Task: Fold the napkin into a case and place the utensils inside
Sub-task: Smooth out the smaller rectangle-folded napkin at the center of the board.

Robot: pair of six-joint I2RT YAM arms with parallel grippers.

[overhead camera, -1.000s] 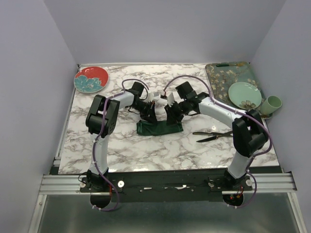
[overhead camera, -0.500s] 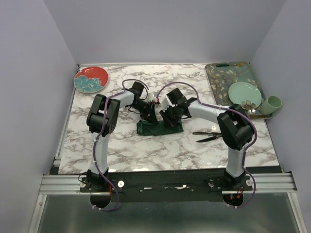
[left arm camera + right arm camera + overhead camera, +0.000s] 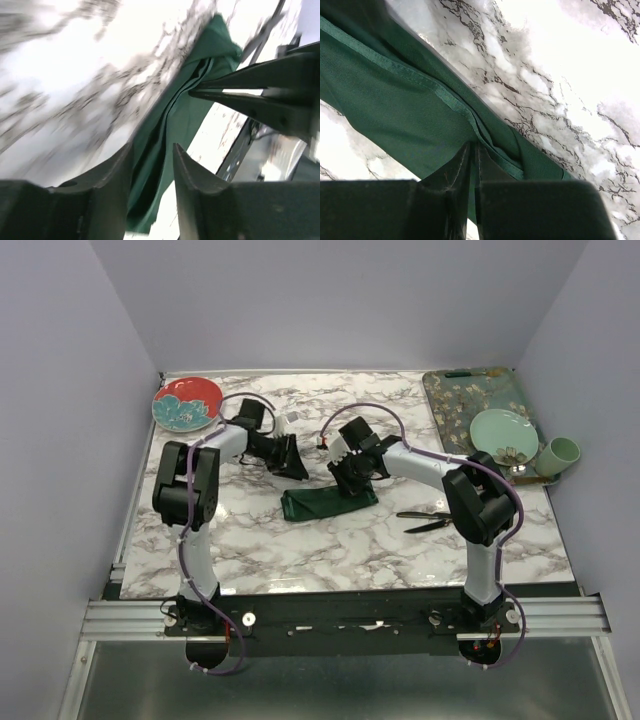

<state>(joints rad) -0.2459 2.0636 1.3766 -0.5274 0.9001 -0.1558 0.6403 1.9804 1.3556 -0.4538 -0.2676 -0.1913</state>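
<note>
The dark green napkin (image 3: pixel 322 505) lies folded into a narrow strip at the table's middle. It shows as layered folds in the left wrist view (image 3: pixel 175 125) and as a hemmed band in the right wrist view (image 3: pixel 395 105). My right gripper (image 3: pixel 350 483) is down on its far right edge, jaws pinched together on the cloth (image 3: pixel 474 146). My left gripper (image 3: pixel 293 458) hangs open just behind the strip's left end, nothing between its fingers (image 3: pixel 152 152). Two black utensils (image 3: pixel 440 519) lie on the marble to the right of the napkin.
A red floral plate (image 3: pixel 187 403) sits at the far left corner. At the far right, a teal floral tray (image 3: pixel 460 390) carries a pale green plate (image 3: pixel 503 436), with a green cup (image 3: pixel 562 453) beside it.
My left gripper has opened, let go of the napkin and pulled back to the left. The right gripper has come down on the napkin's edge and closed further.
</note>
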